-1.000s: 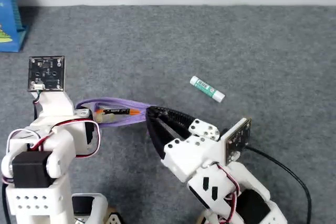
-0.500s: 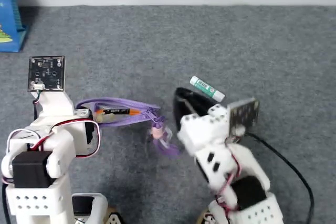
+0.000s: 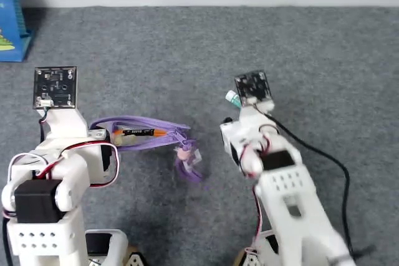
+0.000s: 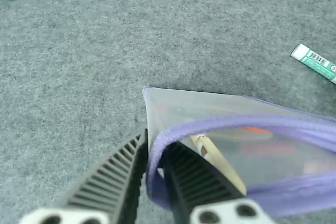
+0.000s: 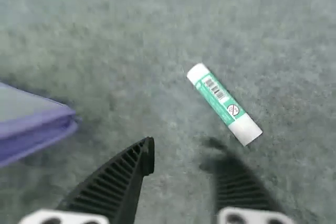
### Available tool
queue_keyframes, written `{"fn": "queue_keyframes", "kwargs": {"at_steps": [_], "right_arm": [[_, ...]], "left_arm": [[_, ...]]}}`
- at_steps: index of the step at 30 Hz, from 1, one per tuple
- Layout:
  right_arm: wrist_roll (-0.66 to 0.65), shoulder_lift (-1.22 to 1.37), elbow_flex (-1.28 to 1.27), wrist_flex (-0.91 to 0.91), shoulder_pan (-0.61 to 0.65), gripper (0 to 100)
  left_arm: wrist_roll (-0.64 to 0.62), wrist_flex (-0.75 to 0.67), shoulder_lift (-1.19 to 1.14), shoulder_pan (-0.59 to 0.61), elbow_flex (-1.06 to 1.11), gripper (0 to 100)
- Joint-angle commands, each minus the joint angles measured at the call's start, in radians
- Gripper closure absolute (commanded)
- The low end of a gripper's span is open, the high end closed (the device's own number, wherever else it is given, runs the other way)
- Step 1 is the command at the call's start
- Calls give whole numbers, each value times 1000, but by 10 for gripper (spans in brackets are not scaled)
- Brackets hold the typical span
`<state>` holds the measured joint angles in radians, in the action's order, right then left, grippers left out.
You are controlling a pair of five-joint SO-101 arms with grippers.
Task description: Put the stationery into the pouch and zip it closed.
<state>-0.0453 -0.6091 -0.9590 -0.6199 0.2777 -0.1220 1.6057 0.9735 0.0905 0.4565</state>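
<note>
Two hands: the left hand (image 4: 154,148) pinches the purple rim of the translucent pouch (image 4: 210,114) above the tabletop (image 3: 312,48), an orange pen (image 3: 142,133) inside. Beyond, the right hand (image 5: 179,153), partly open, hangs over the green-and-white glue stick (image 5: 224,104), apart from the pouch.

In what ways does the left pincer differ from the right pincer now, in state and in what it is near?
The left pincer is shut on the purple rim of the pouch; the right pincer is open and holds nothing. The left pincer sits at the pouch's corner; the right pincer is near the green and white stick, apart from it. Both have black ribbed fingers.
</note>
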Motion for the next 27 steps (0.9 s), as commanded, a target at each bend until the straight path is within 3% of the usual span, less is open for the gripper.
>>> {"fn": "queue_keyframes", "kwargs": {"at_steps": [1,15,19,27], "right_arm": [[-77,205,175,-4,-24,674],[-219,924,763,-7,-73,682],[-242,1067,934,-94,-81,688],[-244,1310,1290,-305,-82,828]], "left_arm": [[-5,-11,18,8,-5,987],[-3,-15,18,12,12,987],[-3,-15,18,12,12,987],[-3,-14,18,12,12,987]]}}
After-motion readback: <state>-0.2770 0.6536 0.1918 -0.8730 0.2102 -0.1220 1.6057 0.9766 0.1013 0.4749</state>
